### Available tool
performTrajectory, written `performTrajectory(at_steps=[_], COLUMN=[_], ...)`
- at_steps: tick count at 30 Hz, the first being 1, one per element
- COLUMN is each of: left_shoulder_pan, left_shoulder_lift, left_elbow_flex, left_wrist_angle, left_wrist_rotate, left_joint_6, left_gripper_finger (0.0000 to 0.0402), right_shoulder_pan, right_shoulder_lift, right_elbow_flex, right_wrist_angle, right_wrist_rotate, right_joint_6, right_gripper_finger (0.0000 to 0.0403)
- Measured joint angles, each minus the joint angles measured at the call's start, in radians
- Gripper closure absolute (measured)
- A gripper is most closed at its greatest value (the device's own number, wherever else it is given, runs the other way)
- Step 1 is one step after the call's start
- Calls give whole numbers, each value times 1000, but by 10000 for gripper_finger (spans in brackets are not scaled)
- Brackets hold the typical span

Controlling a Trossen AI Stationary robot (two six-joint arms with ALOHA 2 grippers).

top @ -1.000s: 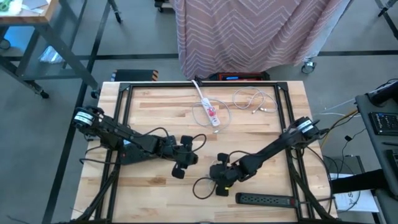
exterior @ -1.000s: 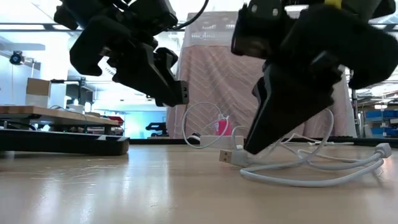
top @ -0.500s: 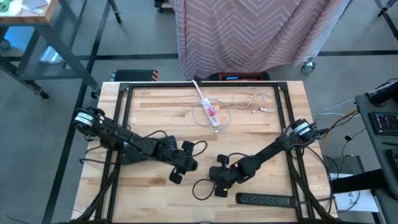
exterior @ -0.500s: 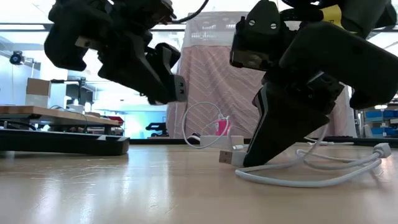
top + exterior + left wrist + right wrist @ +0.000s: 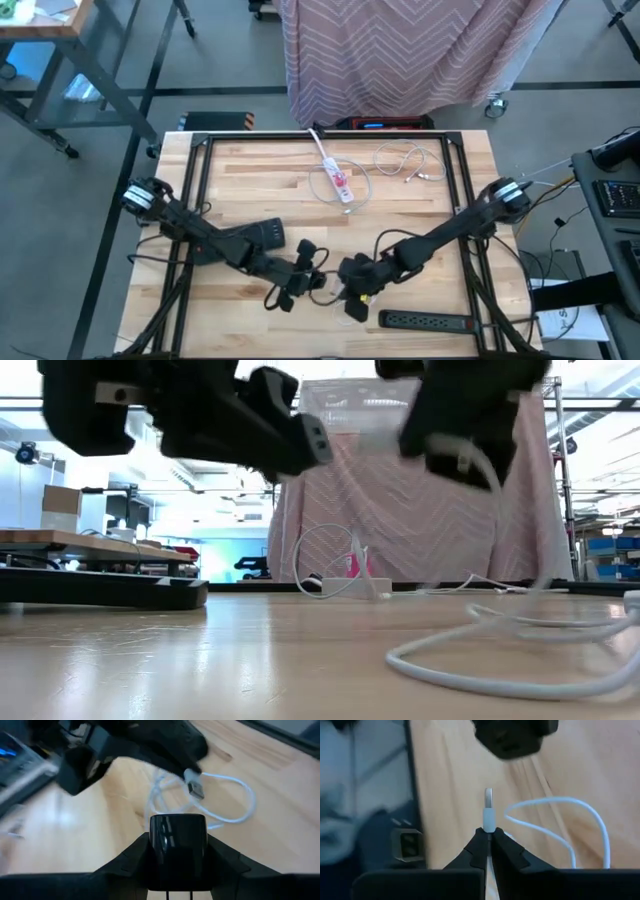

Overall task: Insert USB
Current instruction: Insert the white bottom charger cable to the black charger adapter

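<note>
A lab or workshop — grey concrete floor (image 5: 120, 60), wheeled benches (image 5: 40, 40), framed wooden test table (image 5: 250, 190).

The wooden table (image 5: 250, 170) sits on a grey floor (image 5: 120, 140) crossed by dark lines. At twelve o'clock a pink zigzag-patterned cloth (image 5: 400, 50) hangs over a wheeled frame. At ten o'clock stands the corner of a wooden workbench (image 5: 40, 25) on metal legs. At three o'clock a dark desk carries a keyboard (image 5: 618, 195). In the low view, bright daylight fills the room behind, with a cardboard box (image 5: 60, 500) on a shelf at nine o'clock.
</note>
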Motion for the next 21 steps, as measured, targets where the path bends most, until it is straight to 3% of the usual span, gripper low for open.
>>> performTrajectory(at_steps=[9,21], left_shoulder_pan=[-42,-46], left_shoulder_lift=[0,0], left_elbow_flex=[0,0], left_wrist_angle=[36,55], left_wrist_rotate=[-106,-144], left_joint_6=[95,210], left_gripper_finger=[272,272], right_shoulder_pan=[-22,-88], right_shoulder_lift=[-32,-32], right_elbow_flex=[7,6], right_wrist_angle=[20,76], right_wrist_rotate=[-60,-152], right_joint_6=[199,294], right_gripper_finger=[403,403])
